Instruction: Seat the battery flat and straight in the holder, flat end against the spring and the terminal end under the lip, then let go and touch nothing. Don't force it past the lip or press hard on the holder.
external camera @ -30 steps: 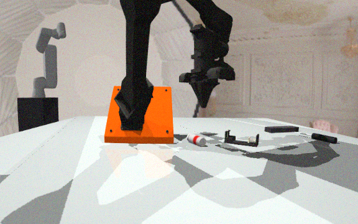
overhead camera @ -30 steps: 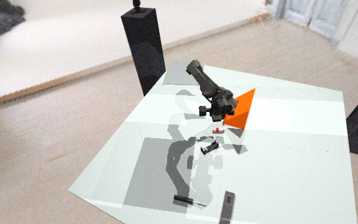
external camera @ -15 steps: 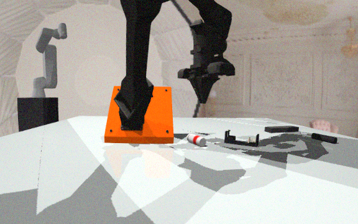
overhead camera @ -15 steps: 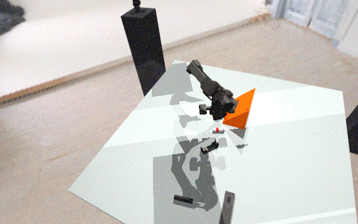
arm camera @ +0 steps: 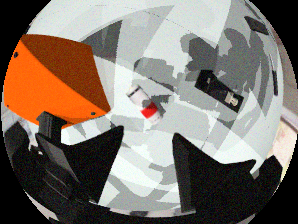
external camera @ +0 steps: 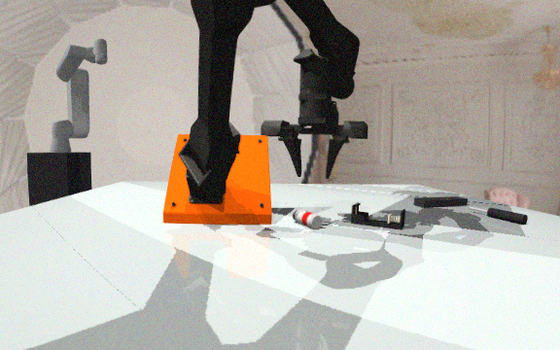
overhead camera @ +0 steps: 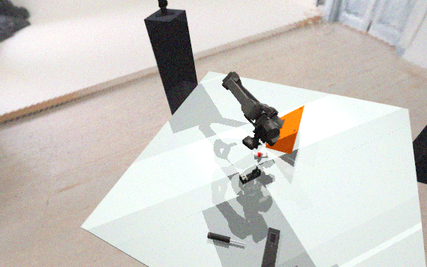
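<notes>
The battery (overhead camera: 261, 155) (external camera: 307, 219) (arm camera: 144, 105), white with a red band, lies on its side on the table between the orange block and the holder. The holder (overhead camera: 250, 176) (external camera: 378, 223) (arm camera: 218, 92) is black, with a raised wall at one end and a metal spring (external camera: 395, 219) (arm camera: 232, 99) at the other, and holds no battery. My gripper (external camera: 314, 176) (arm camera: 148, 133) is open and empty. It hangs well above the table, over the area of the battery, touching nothing. In the top view its fingertips are hard to make out.
An orange block (overhead camera: 291, 127) (external camera: 248, 170) (arm camera: 60, 75) stands beside the battery, by the arm's base. A dark-handled screwdriver (overhead camera: 219, 237) (external camera: 507, 216) and a dark flat bar (overhead camera: 270, 248) (external camera: 440, 201) lie on the table beyond the holder.
</notes>
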Available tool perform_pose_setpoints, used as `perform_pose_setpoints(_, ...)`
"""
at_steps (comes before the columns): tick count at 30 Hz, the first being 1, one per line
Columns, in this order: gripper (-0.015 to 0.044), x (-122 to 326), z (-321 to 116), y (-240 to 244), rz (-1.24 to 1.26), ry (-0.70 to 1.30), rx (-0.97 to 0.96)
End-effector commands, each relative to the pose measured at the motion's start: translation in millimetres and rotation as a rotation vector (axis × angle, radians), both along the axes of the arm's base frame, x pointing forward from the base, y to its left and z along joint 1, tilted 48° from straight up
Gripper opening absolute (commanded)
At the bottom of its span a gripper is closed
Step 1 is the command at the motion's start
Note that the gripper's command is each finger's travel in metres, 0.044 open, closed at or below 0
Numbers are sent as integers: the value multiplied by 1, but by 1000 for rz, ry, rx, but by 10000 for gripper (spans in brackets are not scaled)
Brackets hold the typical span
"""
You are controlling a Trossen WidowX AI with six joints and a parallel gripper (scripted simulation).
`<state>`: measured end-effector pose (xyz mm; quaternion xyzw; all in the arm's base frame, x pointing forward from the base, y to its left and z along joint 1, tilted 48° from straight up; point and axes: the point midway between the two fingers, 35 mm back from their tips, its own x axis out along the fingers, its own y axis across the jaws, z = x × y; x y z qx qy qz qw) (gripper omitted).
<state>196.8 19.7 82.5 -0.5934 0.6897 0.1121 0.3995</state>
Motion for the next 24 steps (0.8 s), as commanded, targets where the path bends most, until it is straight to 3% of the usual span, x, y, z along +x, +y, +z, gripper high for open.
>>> perform_pose_setpoints(1,247,-6,-30,-21,535,575,-31)
perform_pose_setpoints(24,247,-6,-32,-22,556,598,-32)
